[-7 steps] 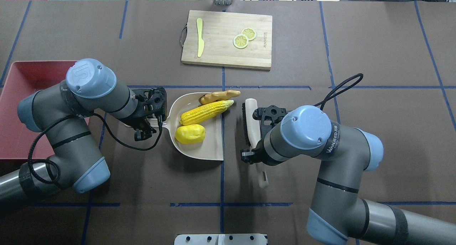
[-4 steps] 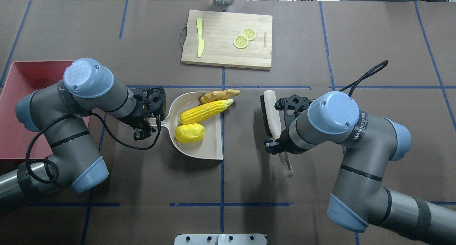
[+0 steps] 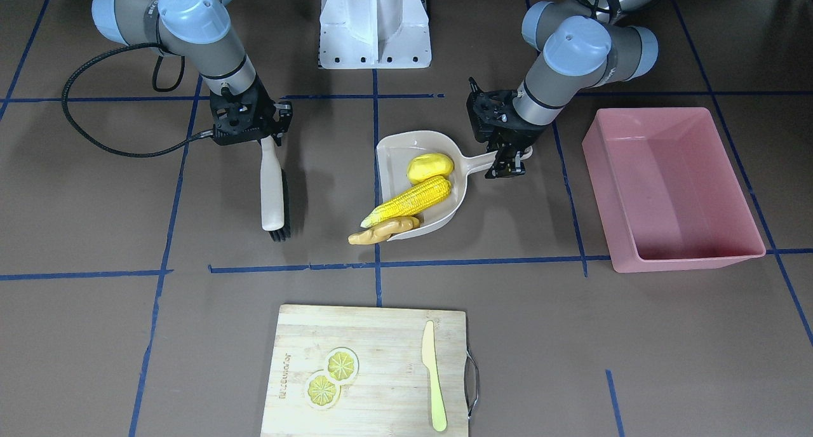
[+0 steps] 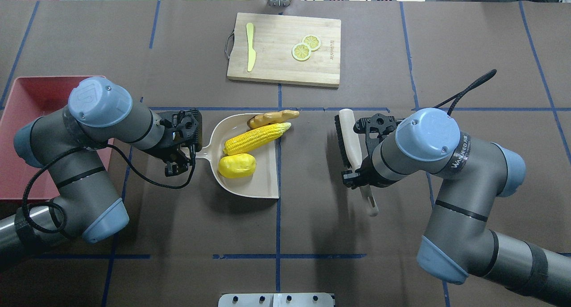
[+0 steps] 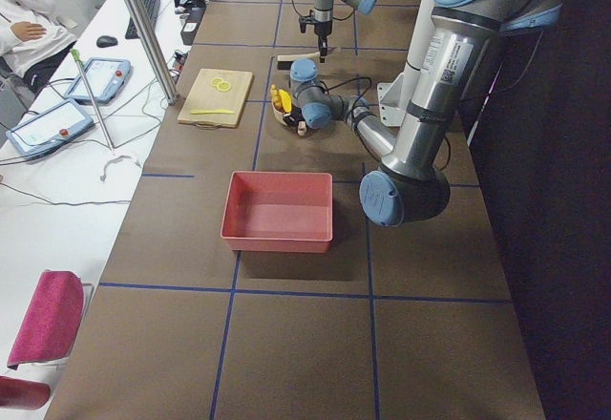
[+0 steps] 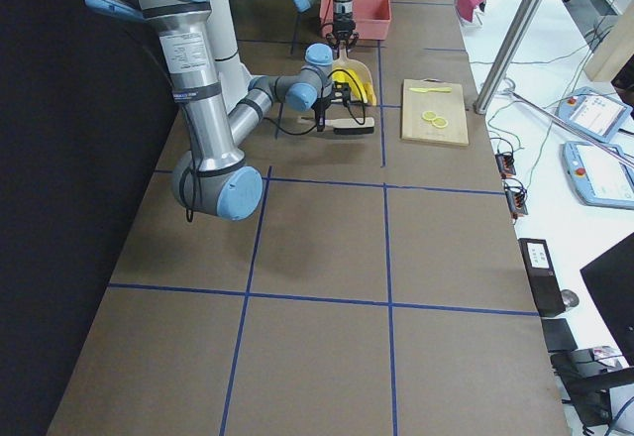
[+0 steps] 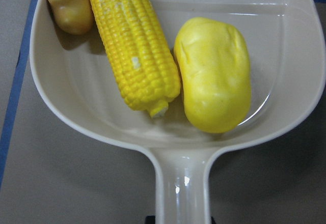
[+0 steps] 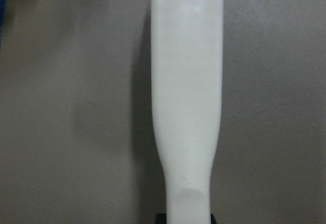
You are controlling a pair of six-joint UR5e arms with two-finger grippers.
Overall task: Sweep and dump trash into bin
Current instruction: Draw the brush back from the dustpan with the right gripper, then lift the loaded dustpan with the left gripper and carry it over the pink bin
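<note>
Lying in the dustpan (image 4: 264,182) just ahead of the left gripper (image 4: 189,154): the trash (image 4: 256,138).

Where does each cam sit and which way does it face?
Front-facing: across the table, facing the robot, steeply down; left gripper view-right, right gripper view-left.
Overhead: behind the robot, forward-down; both arms, dustpan between.
Exterior left: table's left end; left arm near, bin nearest.
Exterior right: opposite end; right arm near.
Left wrist: into the dustpan.
Right wrist: along the brush handle.
Shared: front-facing and overhead show the cutting board, opposite edges.
</note>
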